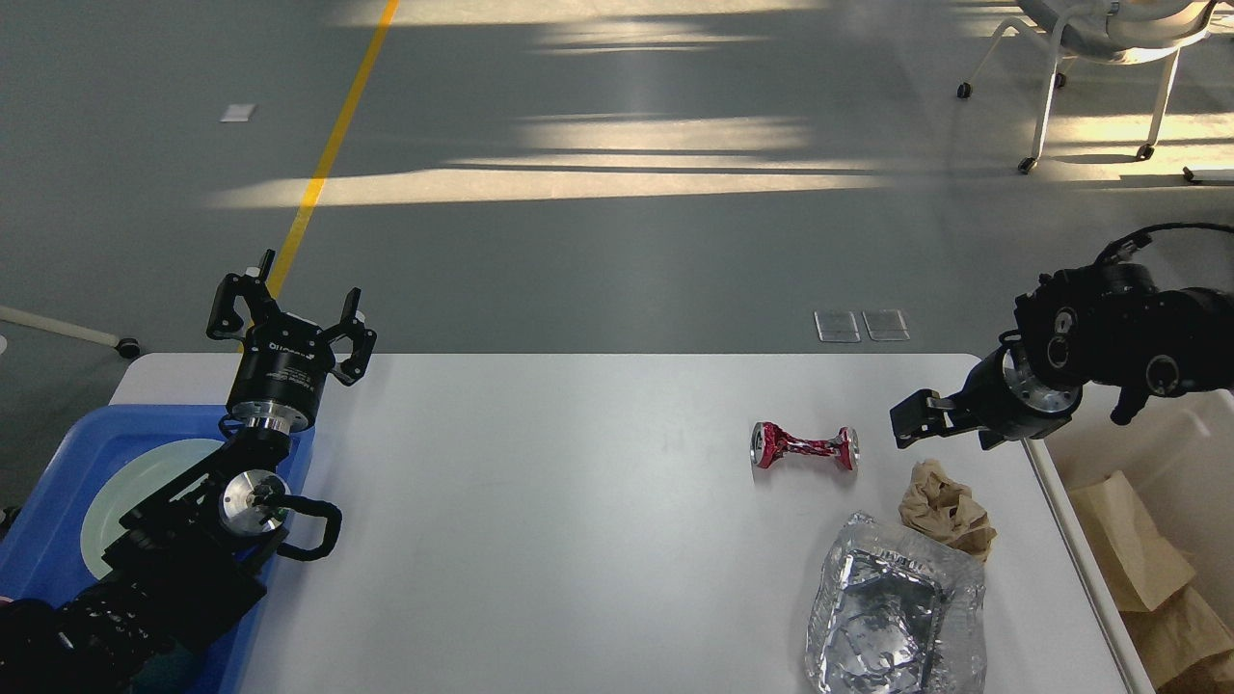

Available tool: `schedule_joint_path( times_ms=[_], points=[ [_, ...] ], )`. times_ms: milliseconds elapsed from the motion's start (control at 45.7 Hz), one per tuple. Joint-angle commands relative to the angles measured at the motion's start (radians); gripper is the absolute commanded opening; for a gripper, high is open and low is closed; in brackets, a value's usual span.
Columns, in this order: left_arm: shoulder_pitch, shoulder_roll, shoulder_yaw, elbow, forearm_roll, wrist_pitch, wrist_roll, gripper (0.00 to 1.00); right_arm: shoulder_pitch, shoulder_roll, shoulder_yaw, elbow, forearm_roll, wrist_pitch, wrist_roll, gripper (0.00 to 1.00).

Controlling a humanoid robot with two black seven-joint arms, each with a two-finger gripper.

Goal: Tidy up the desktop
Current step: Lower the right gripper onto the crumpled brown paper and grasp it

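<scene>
The white desktop [578,520] fills the lower part of the head view. On its right side lie a crushed red can [805,447], a crumpled brown paper ball [947,508] and a crinkled foil tray [897,607]. My right gripper [950,431] comes in from the right, low over the desktop, just right of the can and above the paper ball. Its fingers stand apart, open, with nothing between them. My left gripper [289,313] points level toward the far side at the desktop's far left corner, open and empty.
A blue tray [39,520] holding a pale green plate [125,482] sits at the left edge, under my left arm. An off-white bin [1157,405] with brown paper bags [1138,549] stands past the right edge. A chair [1109,39] stands on the floor beyond.
</scene>
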Motion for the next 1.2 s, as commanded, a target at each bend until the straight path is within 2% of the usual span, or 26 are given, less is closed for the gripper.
schedule_joint_path(
  times_ms=[0, 328, 547, 656, 743, 809, 1181],
  points=[
    [0.001, 0.000, 0.000, 0.000, 0.000, 0.000, 0.001, 0.96, -0.039, 0.006, 0.005, -0.003, 0.002, -0.012, -0.001, 0.93],
    [0.001, 0.000, 0.000, 0.000, 0.000, 0.000, -0.001, 0.96, -0.151, 0.036, -0.002, -0.035, 0.000, -0.120, 0.001, 0.90],
    [0.001, 0.000, 0.000, 0.000, 0.000, 0.000, -0.001, 0.96, -0.217, 0.082, -0.025, -0.101, 0.000, -0.153, -0.002, 0.74],
    [-0.001, 0.000, 0.000, 0.000, 0.000, 0.000, 0.001, 0.96, -0.222, 0.105, -0.067, -0.114, 0.000, -0.204, -0.004, 0.56],
    [0.001, 0.000, 0.000, 0.000, 0.000, 0.000, -0.001, 0.96, -0.220, 0.113, -0.095, -0.117, 0.011, -0.222, -0.011, 0.21],
    [0.001, 0.000, 0.000, 0.000, 0.000, 0.000, 0.001, 0.96, -0.217, 0.113, -0.095, -0.120, 0.014, -0.222, -0.013, 0.00],
    [0.001, 0.000, 0.000, 0.000, 0.000, 0.000, -0.001, 0.96, -0.208, 0.113, -0.095, -0.120, 0.038, -0.210, -0.013, 0.00]
  ],
)
